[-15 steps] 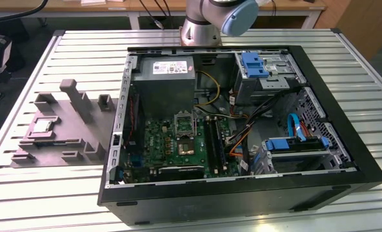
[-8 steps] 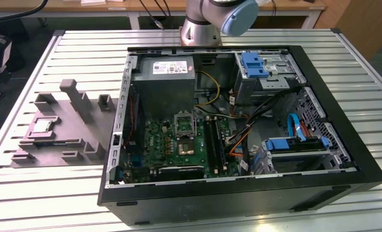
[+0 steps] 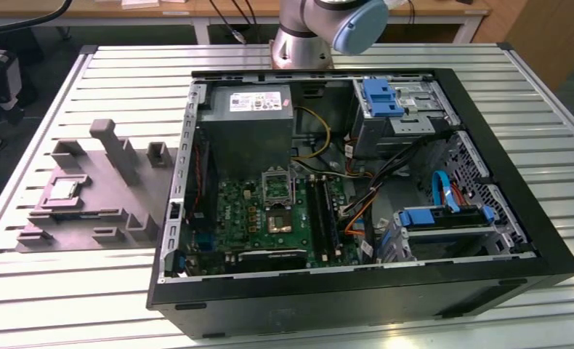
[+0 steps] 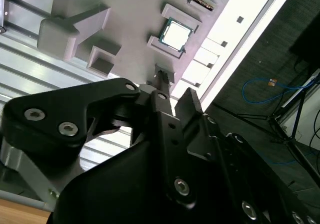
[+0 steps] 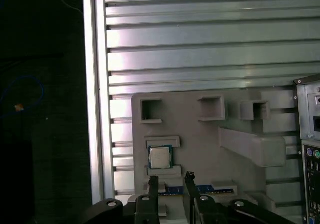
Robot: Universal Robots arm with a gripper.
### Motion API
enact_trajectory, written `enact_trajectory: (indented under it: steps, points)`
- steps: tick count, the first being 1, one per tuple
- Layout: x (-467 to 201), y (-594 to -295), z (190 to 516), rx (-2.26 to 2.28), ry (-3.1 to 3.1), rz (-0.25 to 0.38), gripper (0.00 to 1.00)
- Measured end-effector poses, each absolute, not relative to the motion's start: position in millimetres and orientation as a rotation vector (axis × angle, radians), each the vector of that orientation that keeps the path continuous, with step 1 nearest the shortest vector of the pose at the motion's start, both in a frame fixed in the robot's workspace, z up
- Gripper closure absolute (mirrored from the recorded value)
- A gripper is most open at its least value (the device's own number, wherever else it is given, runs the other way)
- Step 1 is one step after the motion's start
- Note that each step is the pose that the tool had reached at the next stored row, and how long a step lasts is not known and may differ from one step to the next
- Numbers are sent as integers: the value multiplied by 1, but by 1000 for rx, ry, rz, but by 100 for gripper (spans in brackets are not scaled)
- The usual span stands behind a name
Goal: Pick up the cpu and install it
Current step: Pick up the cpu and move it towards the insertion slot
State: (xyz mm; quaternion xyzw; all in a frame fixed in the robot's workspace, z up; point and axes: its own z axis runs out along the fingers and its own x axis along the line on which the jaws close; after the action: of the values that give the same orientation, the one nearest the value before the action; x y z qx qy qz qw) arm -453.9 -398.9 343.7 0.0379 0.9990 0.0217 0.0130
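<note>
Table (image 3: 74, 291): Your slatted metal table carries the case and the plate side by side, probably so that one arm can reach both.
Computer case (image 3: 365, 305): It lies on its side with the panel off, so the motherboard (image 3: 267, 218) faces up for you to work from above.
Fixture plate (image 3: 83, 225): This grey moulded plate sits just beside the case, on the exterior view's left. Its pockets and upright blocks seem meant to keep parts in fixed places.
Arm (image 3: 316, 29): Its base stands behind the case.
Claw (image 5: 171, 179): The fingers are only slightly apart with nothing between them. They hang over the plate, near the chip's pocket.
Cpu (image 5: 160, 157): You'll find it flat in a shallow square pocket, silvery top up, ungripped.
</note>
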Motion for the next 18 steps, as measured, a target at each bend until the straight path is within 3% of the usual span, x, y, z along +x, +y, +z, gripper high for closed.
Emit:
enact_trajectory:
  steps: [4, 6, 8, 9, 18]
  points:
    - [-454, -399, 344, 118, 3113, 68, 59]
    - [-454, -399, 344, 118, 3113, 68, 47]
    - [-454, -399, 344, 118, 3113, 68, 47]
    - [-454, -399, 344, 118, 3113, 68, 41]
    - [-453, -399, 335, 18, 3158, 63, 41]
